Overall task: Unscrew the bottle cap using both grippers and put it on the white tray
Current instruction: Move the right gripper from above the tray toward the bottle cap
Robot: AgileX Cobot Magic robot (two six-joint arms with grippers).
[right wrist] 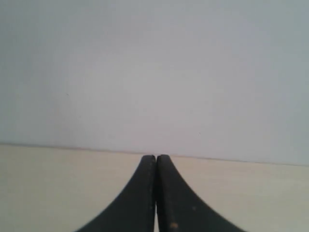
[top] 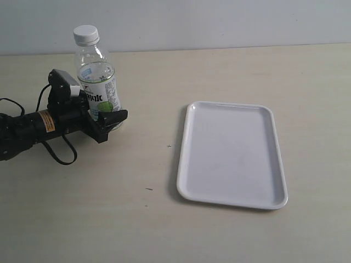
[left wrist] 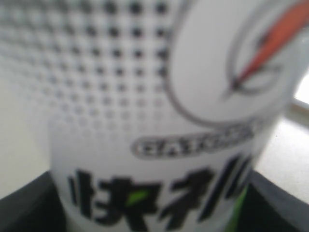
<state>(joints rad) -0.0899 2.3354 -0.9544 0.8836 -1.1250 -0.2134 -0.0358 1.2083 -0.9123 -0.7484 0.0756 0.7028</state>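
The bottle [top: 96, 74] stands upright at the table's back left, with the white ribbed bottle cap [top: 86, 34] on its neck. My left gripper [top: 109, 114] lies low at the bottle's labelled lower half, one jaw in front of it and the other behind, shut on it. In the left wrist view the bottle's label [left wrist: 159, 121] fills the frame between the two dark fingers [left wrist: 24, 210]. The white tray [top: 236, 159] lies flat to the right, with nothing on it. My right gripper [right wrist: 156, 157] is shut on nothing; it is out of the exterior view.
Black cables [top: 60, 150] loop on the table beside the left arm, which has an orange label band [top: 48, 121]. A pale wall [top: 219, 22] runs behind the table's far edge.
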